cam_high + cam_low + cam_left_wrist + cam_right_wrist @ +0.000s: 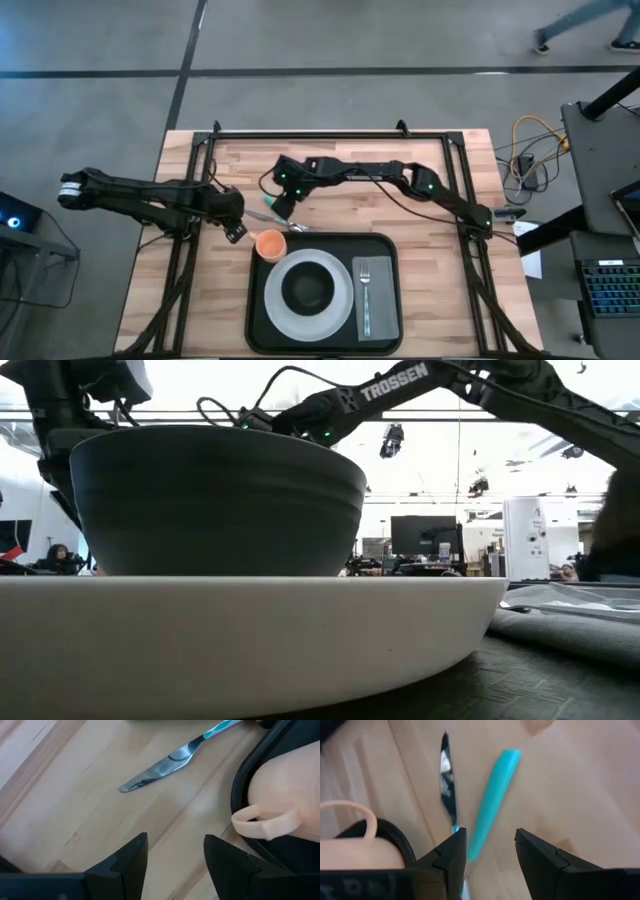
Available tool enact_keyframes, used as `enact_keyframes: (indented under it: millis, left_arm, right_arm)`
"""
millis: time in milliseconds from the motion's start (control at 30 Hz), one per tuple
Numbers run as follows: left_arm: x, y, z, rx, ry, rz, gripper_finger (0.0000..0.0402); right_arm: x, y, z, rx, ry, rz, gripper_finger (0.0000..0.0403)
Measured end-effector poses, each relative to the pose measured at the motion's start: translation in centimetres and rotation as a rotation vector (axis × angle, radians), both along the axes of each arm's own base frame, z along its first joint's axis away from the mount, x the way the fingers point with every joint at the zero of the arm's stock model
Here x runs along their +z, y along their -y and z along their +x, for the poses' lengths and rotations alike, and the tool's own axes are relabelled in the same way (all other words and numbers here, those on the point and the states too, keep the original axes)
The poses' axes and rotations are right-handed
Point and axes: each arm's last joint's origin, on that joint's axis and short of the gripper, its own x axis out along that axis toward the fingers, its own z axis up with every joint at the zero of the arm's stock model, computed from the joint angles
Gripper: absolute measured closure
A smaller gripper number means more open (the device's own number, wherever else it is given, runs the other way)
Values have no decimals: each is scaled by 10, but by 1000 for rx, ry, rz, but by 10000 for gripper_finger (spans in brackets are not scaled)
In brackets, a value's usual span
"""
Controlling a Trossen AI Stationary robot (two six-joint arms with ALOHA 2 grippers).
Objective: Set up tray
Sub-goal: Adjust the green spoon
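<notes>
The black tray (385, 245) lies at the table's near middle and carries a white plate (275, 300) with a black bowl (308, 288), plus a grey napkin (376, 300) with a fork (364, 280). A peach cup (270, 243) stands in the tray's far left corner. A knife (160, 767) with a teal handle lies flat on the wood beyond the tray. My left gripper (175, 850) hovers open near the cup (280, 815). My right gripper (490, 845) is open over a second teal handle (492, 805) beside the knife (447, 785); whether it touches that handle does not show.
The low view is filled by the plate (250, 630) and the bowl (215, 500). Bare wood lies to the left, right and far side of the tray. A black frame (300, 131) runs along the table's far edge and sides. Cables and a desk stand off the table's right.
</notes>
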Motion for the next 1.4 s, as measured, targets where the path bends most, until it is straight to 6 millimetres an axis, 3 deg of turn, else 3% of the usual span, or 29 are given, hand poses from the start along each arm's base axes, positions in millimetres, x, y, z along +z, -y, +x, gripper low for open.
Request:
enact_keyframes:
  millis: [233,400,633,967,1167,1400]
  left_arm:
    - [-4,0,-4,-12,-9,5,228]
    - [-13,0,-8,-26,-40,10,228]
    - [-19,0,-11,-29,-55,11,228]
    - [-18,-1,-8,-49,-29,45,228]
    - [-17,-1,-5,-46,6,50,228]
    - [-16,-1,-4,-46,17,50,228]
  right_arm:
    - [-15,-10,12,29,-33,32,248]
    - [-13,-19,16,11,-28,-13,258]
    - [-21,-27,15,-26,-67,-98,269]
    - [-37,-32,12,-30,-90,-55,259]
    - [-43,-29,8,-57,-116,-88,270]
    - [-39,-9,1,-152,-189,-201,275]
